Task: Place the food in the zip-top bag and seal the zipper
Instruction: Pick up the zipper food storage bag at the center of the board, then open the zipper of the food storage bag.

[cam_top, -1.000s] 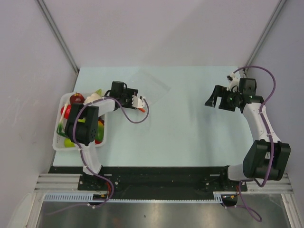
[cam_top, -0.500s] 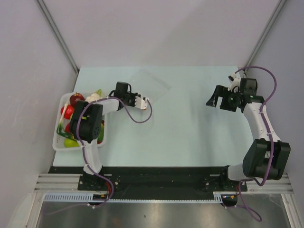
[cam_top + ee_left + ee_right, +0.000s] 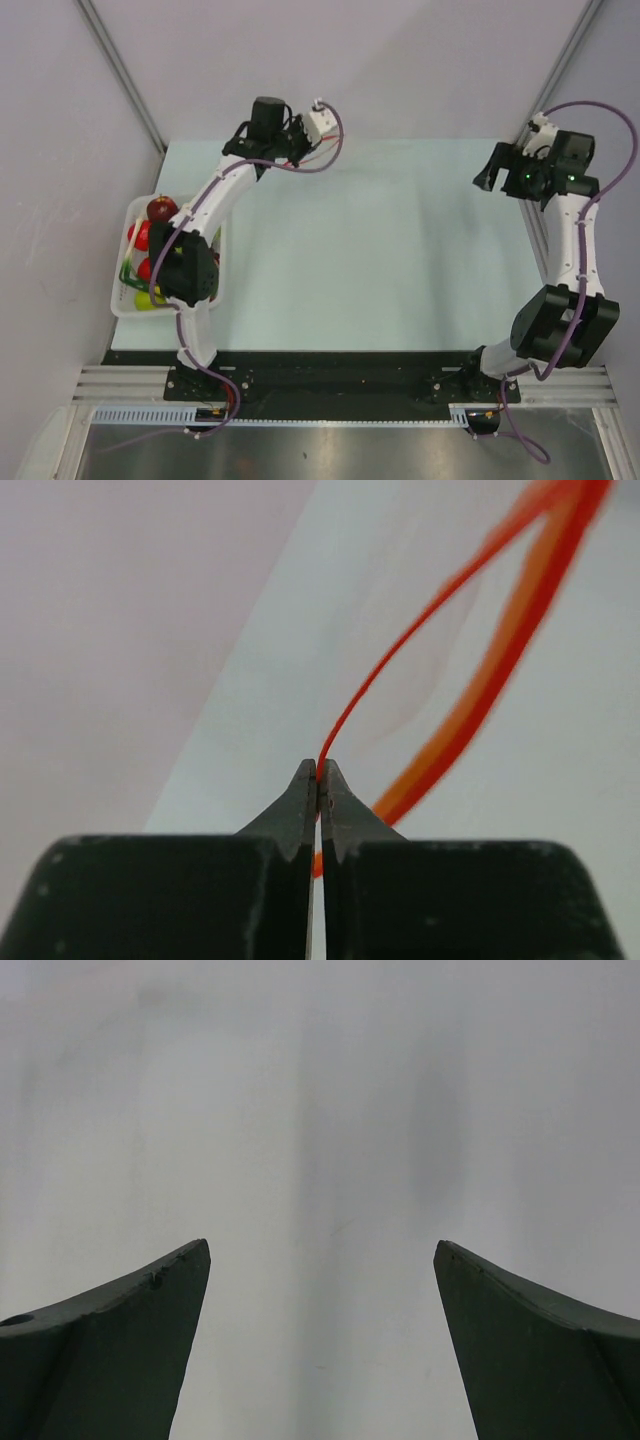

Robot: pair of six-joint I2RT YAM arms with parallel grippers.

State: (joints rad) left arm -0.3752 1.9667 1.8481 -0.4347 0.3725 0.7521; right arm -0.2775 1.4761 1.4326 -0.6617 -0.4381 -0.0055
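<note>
1. Overhead, the left fingers [image 3: 320, 128] are seen at the far edge of the surface [image 3: 380, 250], at the end of a long-stretched arm.
2. Seen from the left wrist, these fingers [image 3: 300, 805] are pressed together on the zipper [image 3: 492, 688], with the orange-red strip pinched right at their tips.
3. From the pinch, one side of the zipper is seen curving up and to the right as a fine line. The other side runs back down as a thicker, blurred orange band, so the mouth is held open in a loop.
4. The bag [image 3: 430, 660] is only faintly made out as clear film inside that loop. From above, just a short orange-red line is shown beside the fingers, and the film itself cannot be told.
5. The right fingers [image 3: 488, 176] are held near the far right edge of the surface, well apart from the bag. In their own view they [image 3: 140, 1310] are spread wide, with nothing between them and only a pale blank background.
6. The food [image 3: 158, 208] is found in the white tray [image 3: 118, 305] at the left edge, partly hidden by the left arm. A dark red apple, red pieces and a yellow-green piece can be picked out.
</note>
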